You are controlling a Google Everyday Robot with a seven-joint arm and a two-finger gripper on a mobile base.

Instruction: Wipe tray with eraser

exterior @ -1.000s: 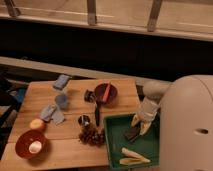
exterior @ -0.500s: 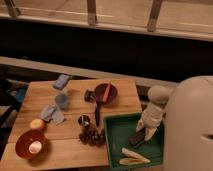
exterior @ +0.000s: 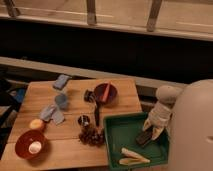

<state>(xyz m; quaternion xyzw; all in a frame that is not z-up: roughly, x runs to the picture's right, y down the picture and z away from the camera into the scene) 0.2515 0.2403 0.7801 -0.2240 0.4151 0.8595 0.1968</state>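
Pressing the eraser (exterior: 144, 138) onto the tray (exterior: 116, 137), the gripper (exterior: 152, 131) grips it closed; dragging farther risks shoving the pale sticks (exterior: 131, 156) out.

A wooden table (exterior: 120, 92) fills the lower left under dim, warm light. Behind it runs a grey ledge (exterior: 60, 67), then a wide dark wall (exterior: 115, 47). Along the top, 3 upright posts (exterior: 91, 12) stand on a pale strip. The gripper (exterior: 152, 131) hangs low over the table's right end.
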